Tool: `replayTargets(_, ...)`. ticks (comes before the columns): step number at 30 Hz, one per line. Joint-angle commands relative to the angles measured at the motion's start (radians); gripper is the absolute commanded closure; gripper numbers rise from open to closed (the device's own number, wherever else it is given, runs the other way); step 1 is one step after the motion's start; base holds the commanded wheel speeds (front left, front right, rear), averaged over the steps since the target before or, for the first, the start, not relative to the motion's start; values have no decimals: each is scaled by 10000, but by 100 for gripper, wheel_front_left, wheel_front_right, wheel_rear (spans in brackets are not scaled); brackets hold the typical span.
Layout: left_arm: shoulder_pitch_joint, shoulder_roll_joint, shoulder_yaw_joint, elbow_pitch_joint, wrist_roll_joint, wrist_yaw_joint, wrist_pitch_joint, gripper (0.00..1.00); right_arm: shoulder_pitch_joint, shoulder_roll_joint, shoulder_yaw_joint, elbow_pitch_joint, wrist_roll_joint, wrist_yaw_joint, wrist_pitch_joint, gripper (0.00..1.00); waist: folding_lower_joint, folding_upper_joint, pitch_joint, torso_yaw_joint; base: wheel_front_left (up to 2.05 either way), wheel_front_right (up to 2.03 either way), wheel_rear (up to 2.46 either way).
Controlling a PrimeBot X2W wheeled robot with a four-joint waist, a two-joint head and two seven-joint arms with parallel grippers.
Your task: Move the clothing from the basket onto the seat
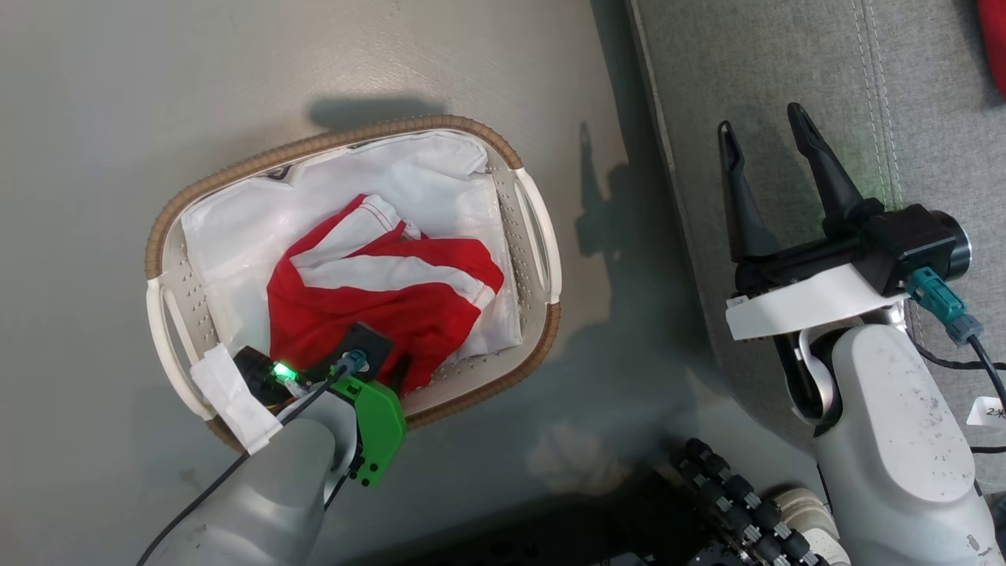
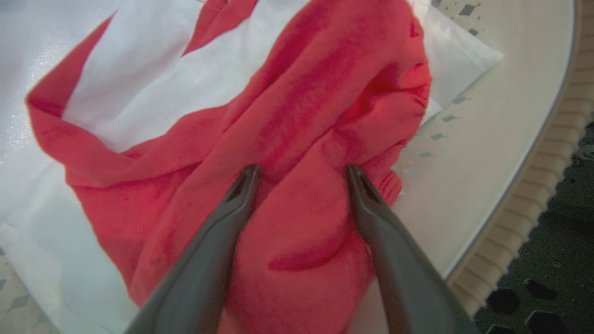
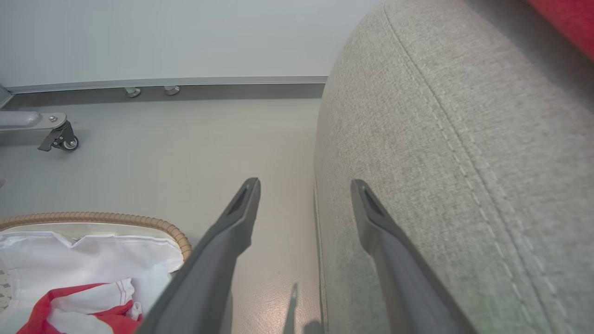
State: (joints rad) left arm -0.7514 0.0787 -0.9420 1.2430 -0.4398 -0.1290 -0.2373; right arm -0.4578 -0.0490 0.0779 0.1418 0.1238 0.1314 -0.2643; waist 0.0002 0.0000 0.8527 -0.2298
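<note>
Right claw (image 1: pixel 762 130) hangs with its fingers apart over the grey seat (image 1: pixel 786 63), near that cushion's rounded edge. On the floor (image 1: pixel 118 94) beside the seat stands the basket (image 1: pixel 511 228), and in it, on the white liner (image 1: pixel 440 173), lies the red clothing (image 1: pixel 354 306). Left claw (image 2: pixel 301 174) is spread open astride a fold of that cloth.

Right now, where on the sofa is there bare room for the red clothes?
The grey seat is bare from its floor-side edge past the stitched seam, beneath the open right hand. Red cloth takes its far corner. The basket is crowded: garment and left hand.
</note>
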Motion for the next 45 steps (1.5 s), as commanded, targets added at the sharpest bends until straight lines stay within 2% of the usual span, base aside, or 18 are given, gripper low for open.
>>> replayTargets(1,-202,61,-25,91,-104,-29,42,56,-81,-26,4,22,32,-14,-3,0,-2,0,26,-33,0,0,0)
replayTargets(3,-235,50,-38,160,-127,-29,83,100,-79,-27,3,49,38,-14,-3,0,-2,0,14,-41,0,0,0)
replayTargets(9,-228,-54,-58,249,-237,-8,-55,100,26,-27,-77,189,-48,-14,-3,0,-2,0,-312,6,0,0,0)
replayTargets(17,215,-163,70,-247,-356,-4,-290,100,249,-27,-202,387,-232,-14,-3,0,-2,0,-1471,291,0,0,0)
replayTargets(23,834,21,919,-1926,-563,259,-280,100,648,-30,-296,618,-440,-14,-2,0,-2,0,-2813,647,0,0,0)
replayTargets(30,1765,337,1857,-3922,-35,430,-283,100,1294,-32,-417,902,-709,-14,-2,0,-2,0,-4425,999,0,0,0)
replayTargets(38,2491,726,2841,-5701,699,319,-283,100,2116,-32,-455,1202,-949,-14,-2,0,-2,0,-6117,1249,0,0,0)
replayTargets(45,2315,1225,2930,-6629,1408,104,-285,100,2648,-32,-299,1367,-1097,-14,-2,0,-2,0,-7294,1356,0,0,0)
